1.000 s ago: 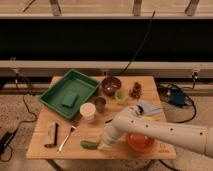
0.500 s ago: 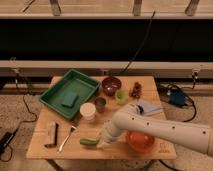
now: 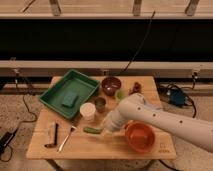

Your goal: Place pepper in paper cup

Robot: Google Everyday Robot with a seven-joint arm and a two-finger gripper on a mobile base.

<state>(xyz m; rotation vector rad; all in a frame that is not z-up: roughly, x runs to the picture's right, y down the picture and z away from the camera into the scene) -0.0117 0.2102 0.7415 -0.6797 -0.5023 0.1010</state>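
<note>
The gripper (image 3: 104, 128) sat low over the front half of the tabletop (image 3: 100, 150), at the end of the white arm that reached in from the right. Its fingers were closed. They had the pepper pinched between them.

The pepper (image 3: 91, 130) was held up off the wood just to the left of them. Its long axis ran roughly left to right, along the tabletop's front edge, and its right end met the gripper. From the fingers the pepper therefore stretched away leftward, so the hold was on that near, right end rather than on its middle.

The paper cup (image 3: 87, 110) stood upright behind the pepper, toward the back of the tabletop and a touch to the left, near it but not touching. The coming move looked like a short lift followed by a carry backward, with the pepper tipped end-down to enter the cup's mouth.

The dark brown cup (image 3: 100, 104) stood just beside the paper cup on its right and close to the carry path. The orange bowl (image 3: 140, 137) lay to the right, under the arm, and the fork (image 3: 66, 138) lay further left.
</note>
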